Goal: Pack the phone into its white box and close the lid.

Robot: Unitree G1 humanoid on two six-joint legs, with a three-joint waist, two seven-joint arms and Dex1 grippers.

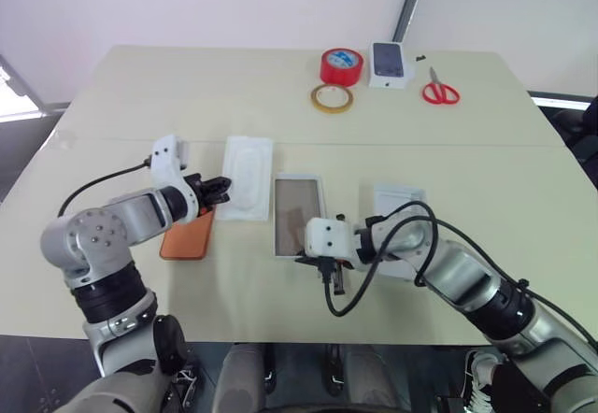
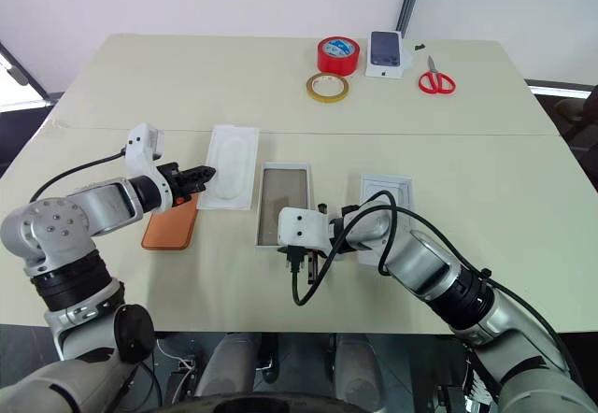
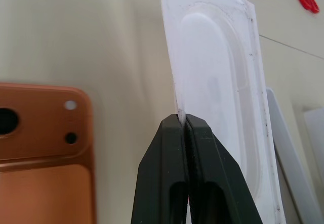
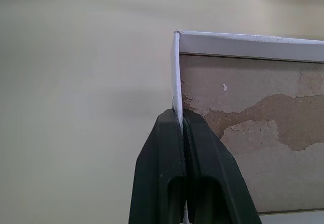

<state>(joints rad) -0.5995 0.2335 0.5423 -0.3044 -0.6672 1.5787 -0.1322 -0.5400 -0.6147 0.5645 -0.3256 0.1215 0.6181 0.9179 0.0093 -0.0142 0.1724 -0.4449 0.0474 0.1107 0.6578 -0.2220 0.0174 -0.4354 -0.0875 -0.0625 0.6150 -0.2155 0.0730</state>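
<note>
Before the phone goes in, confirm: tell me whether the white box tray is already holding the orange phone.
No. The phone lies on the table beside the left gripper, while the white box sits apart with its brown floor bare.

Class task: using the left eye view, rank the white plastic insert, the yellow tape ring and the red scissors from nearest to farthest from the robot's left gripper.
1. White plastic insert: its edge is pinched in the left gripper.
2. Yellow tape ring: farther back on the table, toward the right.
3. Red scissors: far right corner.

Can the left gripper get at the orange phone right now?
Probably not yet: the left gripper is shut on the edge of the plastic insert. The phone lies uncovered just beside it.
</note>
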